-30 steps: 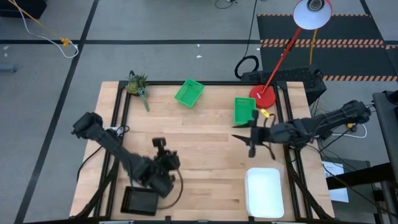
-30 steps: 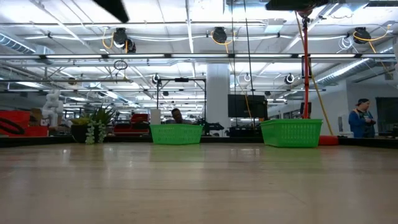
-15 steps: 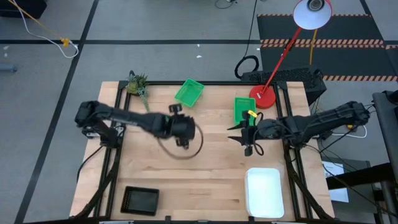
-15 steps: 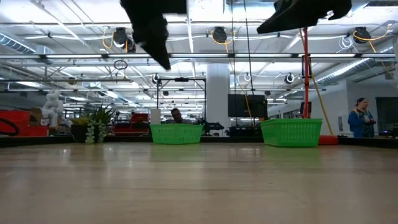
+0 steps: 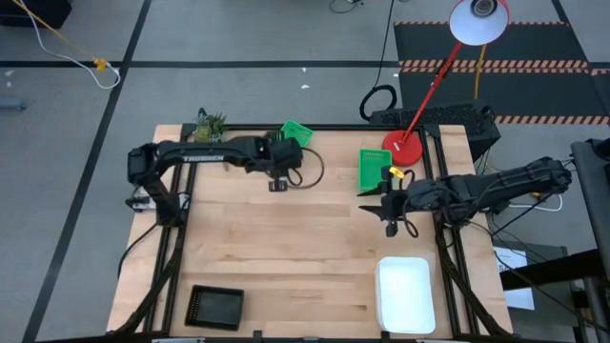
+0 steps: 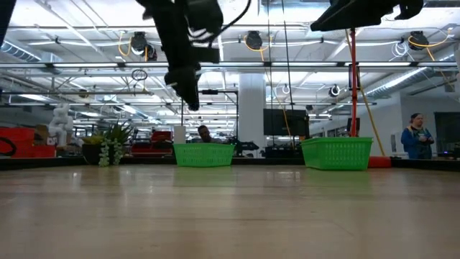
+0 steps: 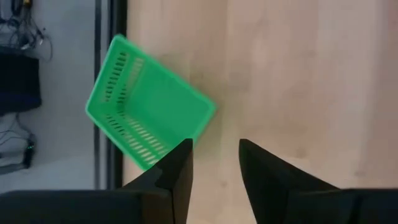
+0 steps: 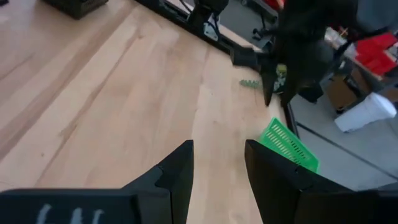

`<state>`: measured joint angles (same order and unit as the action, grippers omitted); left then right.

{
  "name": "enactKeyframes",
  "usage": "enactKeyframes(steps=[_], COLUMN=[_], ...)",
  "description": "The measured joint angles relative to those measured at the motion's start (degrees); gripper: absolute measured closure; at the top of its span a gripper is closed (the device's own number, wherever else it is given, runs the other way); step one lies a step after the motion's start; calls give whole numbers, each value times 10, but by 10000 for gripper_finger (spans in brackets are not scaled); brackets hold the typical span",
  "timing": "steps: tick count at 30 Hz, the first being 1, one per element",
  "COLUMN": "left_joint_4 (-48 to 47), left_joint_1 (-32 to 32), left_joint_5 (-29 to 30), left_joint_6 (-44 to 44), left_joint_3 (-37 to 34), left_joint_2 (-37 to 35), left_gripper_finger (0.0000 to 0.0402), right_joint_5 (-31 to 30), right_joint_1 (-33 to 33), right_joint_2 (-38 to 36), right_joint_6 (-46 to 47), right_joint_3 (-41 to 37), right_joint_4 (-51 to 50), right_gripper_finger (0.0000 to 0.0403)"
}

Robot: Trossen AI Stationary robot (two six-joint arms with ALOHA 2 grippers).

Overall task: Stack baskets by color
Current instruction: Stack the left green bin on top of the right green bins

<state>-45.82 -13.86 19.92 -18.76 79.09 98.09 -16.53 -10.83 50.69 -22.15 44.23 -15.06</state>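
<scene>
My left pincer (image 5: 277, 181) hangs above the table (image 5: 315, 257), just beside the green basket (image 5: 294, 133) at the far edge, its fingers (image 7: 177, 171) narrowly parted and empty. My right pincer (image 5: 389, 208) hovers beside a second green basket (image 5: 374, 169), fingers parted, holding nothing. A white basket (image 5: 404, 294) and a black basket (image 5: 216, 306) sit at the near edge.

Perforated plastic basket (image 7: 146, 118), wood table (image 7: 311, 74)

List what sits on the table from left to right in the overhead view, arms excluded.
Black basket → plant → green basket at the far edge → second green basket → white basket.
</scene>
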Motion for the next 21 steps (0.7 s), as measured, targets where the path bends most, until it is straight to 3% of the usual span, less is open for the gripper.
enactKeyframes(steps=[5, 15, 21], left_joint_4=[20, 47, 75], left_joint_1=[-36, -49, -49], left_joint_5=[-5, -10, 4], left_joint_6=[-46, -67, -69], left_joint_3=[0, 0, 0], left_joint_2=[41, 99, 138], left_gripper_finger=[259, 181, 174], right_joint_5=[-2, -2, -1], right_joint_1=[0, 27, 42], right_joint_2=[-19, -38, -38], right_joint_6=[-26, -45, -45], right_joint_3=[0, 0, 0], right_joint_4=[-1, -1, -1], right_gripper_finger=[264, 264, 264])
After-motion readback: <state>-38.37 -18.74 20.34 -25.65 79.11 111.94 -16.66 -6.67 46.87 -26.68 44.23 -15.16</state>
